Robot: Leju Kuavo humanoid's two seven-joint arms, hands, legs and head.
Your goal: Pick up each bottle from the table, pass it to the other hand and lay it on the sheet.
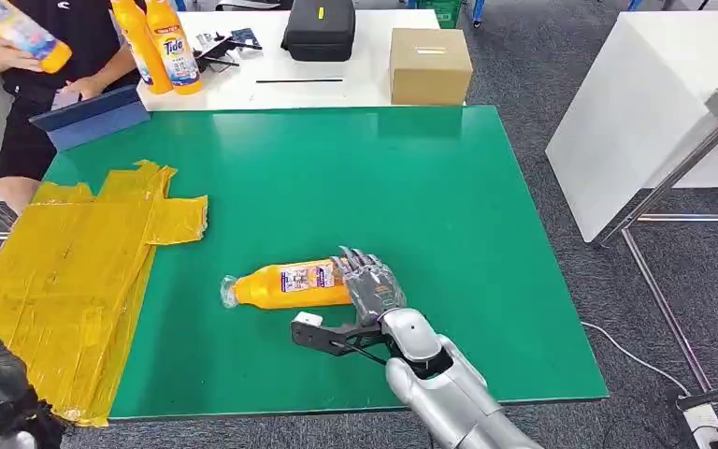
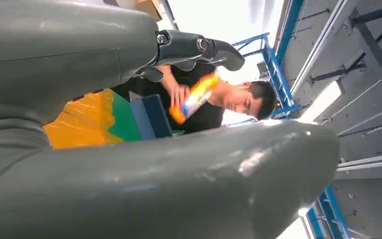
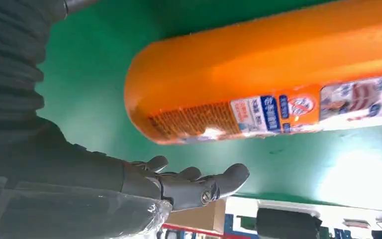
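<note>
Bottle (image 1: 288,285) lies on side on green mat (image 1: 430,187), cap toward yellow sheet (image 1: 65,281), apart from it. Right hand (image 1: 370,281) at bottle base, fingers spread, holding nothing. Left hand (image 2: 129,64): open, holding nothing.

Bright, even overhead light; glare blooms on the green mat (image 3: 358,179), near surfaces blur.

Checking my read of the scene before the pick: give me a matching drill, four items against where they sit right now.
Things:
1. orange bottle
2. yellow sheet
3. cardboard box
4. right hand

Places:
A. on the white table beyond the mat
B. at the bottle's base end
C. lying on its side on the green mat
D. spread over the mat's left edge

Pairs: 1-C, 2-D, 3-A, 4-B
</note>
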